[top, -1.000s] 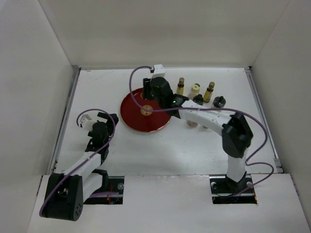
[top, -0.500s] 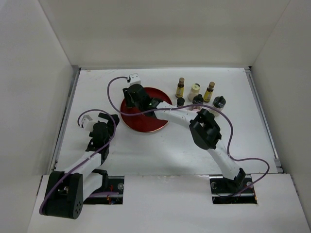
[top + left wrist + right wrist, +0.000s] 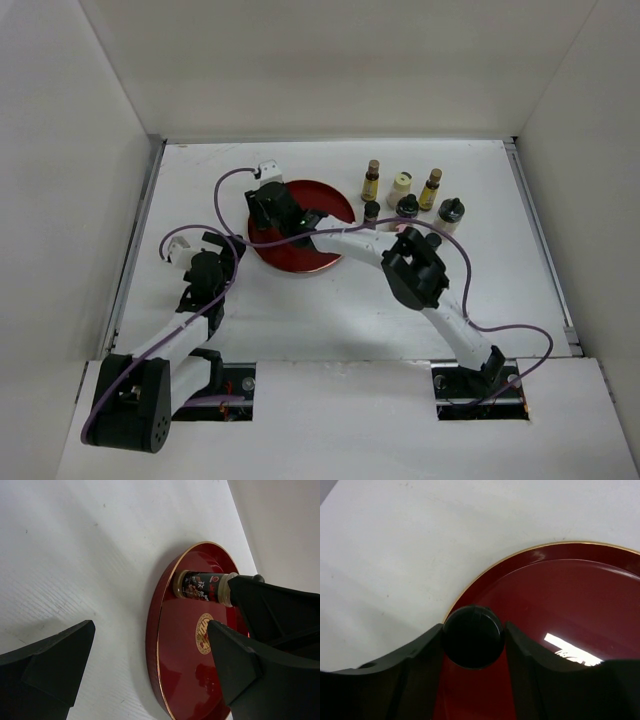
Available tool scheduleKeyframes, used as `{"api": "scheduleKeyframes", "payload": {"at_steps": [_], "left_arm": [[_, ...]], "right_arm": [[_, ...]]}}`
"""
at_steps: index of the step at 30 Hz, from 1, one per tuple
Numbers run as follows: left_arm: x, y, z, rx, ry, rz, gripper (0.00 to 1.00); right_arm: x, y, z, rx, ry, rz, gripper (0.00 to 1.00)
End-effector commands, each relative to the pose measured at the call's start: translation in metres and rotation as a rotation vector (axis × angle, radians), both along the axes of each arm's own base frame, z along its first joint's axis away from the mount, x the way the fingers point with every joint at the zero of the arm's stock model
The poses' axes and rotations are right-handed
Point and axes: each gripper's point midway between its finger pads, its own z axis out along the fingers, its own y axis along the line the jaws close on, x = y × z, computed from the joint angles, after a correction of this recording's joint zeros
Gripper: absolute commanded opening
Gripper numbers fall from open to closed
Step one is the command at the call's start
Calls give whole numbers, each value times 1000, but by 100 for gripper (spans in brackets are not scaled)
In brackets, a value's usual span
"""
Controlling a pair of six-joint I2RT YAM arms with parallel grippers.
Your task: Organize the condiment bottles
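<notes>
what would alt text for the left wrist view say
The right gripper holds a dark-labelled bottle by its top, just inside the gold rim of a round red tray on the white table. The left gripper frames the foreground with its black fingers, open and empty.

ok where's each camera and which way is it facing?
Top external: high behind the left arm and right arm, looking down on them and the white table.
Left wrist: left of the round red gold-rimmed tray, facing it through the open left gripper.
Right wrist: above the tray's edge, looking down on the black-capped bottle clamped in the right gripper.
Shared: both wrist views show tray and bottle.
</notes>
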Motion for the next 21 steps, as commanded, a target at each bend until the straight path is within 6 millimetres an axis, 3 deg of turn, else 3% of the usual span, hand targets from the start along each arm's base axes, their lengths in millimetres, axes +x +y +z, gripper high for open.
{"api": "scheduleKeyframes", "payload": {"at_steps": [1, 3, 8, 14, 17, 21], "left_arm": [[5, 0, 19, -21, -79, 1, 100], [5, 1, 22, -17, -88, 4, 100], [5, 0, 19, -18, -81, 1, 100], [4, 0, 22, -9, -90, 1, 100], [5, 0, 24, -6, -97, 3, 100], [5, -1, 19, -13, -80, -3, 100]], "right_arm": [[-7, 11, 18, 52, -28, 14, 59], [-9, 12, 32, 98, -30, 14, 71], [-16, 2, 95, 225, -88, 8, 79], [-17, -51, 156, 377, -133, -36, 77], [-19, -83, 166, 384, -157, -70, 71], [-8, -141, 154, 307, -159, -178, 46]]}}
